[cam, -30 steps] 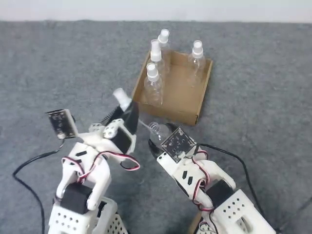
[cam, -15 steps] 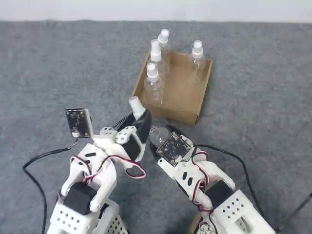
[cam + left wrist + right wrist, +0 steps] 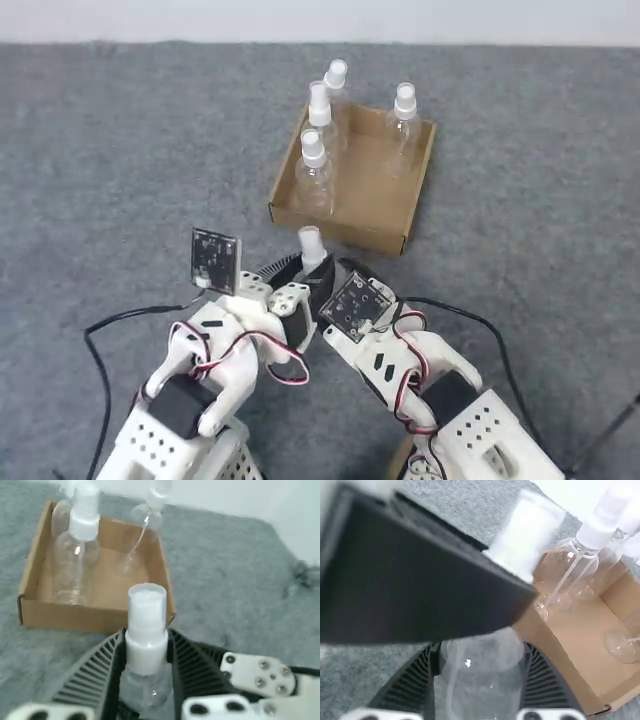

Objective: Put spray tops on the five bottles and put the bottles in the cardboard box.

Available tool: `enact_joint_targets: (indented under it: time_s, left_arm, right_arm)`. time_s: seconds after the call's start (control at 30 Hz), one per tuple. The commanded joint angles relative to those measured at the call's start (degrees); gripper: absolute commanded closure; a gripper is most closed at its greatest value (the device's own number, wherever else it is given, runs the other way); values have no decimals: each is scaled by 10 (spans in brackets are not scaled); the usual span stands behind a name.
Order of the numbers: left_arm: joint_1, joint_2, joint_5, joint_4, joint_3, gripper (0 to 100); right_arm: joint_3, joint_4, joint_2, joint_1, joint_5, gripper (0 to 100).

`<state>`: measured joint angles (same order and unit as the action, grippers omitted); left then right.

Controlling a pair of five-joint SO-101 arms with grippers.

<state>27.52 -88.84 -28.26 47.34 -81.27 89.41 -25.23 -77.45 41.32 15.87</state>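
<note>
Left pincer (image 3: 146, 637): closed narrow on the white spray top (image 3: 147, 605), one jaw on each side of its collar. I hold it upright, nozzle end up.
Spray top: directly over the neck of the clear fifth bottle (image 3: 480, 675). Its collar looks to be at the mouth, but I cannot tell whether it is fully seated.
Right pincer (image 3: 480, 652): clamped around the body of the fifth bottle, which stands upright right under the left pincer.
Both pincers: close together near the middle of the bench, front to back and across, just short of the box's near wall.
Cardboard box (image 3: 345, 232): open-topped, beyond the pincers towards the far edge of the bench (image 3: 120, 130).
Four bottles (image 3: 313, 170): upright in the box, each with a white top. Three are grouped at its left side and one is at the far right corner. The near right part of the floor is bare.
Step in hand (my judgement): fitting the last top. Four of the five are capped and boxed.
Next move calls for: pressing or turning the top home while my right pincer keeps the bottle from spinning. Then I open the left pincer and clear it upward before the right arm carries the bottle over the near wall.
Placement note: I would aim for the bare near right area, away from the standing bottles.
</note>
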Motion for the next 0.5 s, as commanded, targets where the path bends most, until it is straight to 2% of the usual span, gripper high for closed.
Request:
enact_joint_targets:
  time_s: [0.0,0.13,0.27,0.47]
  left_arm:
    - [15,-7,8,-1,6,981]
    - [14,-7,7,4,6,895]
    - [-18,-7,-8,15,7,814]
    - [-46,-7,-18,44,32,783]
  right_arm:
    - [-11,15,-15,-10,7,982]
    - [-11,15,-15,-11,7,982]
    - [-11,15,-15,-11,7,982]
    - [-11,15,-16,-11,7,982]
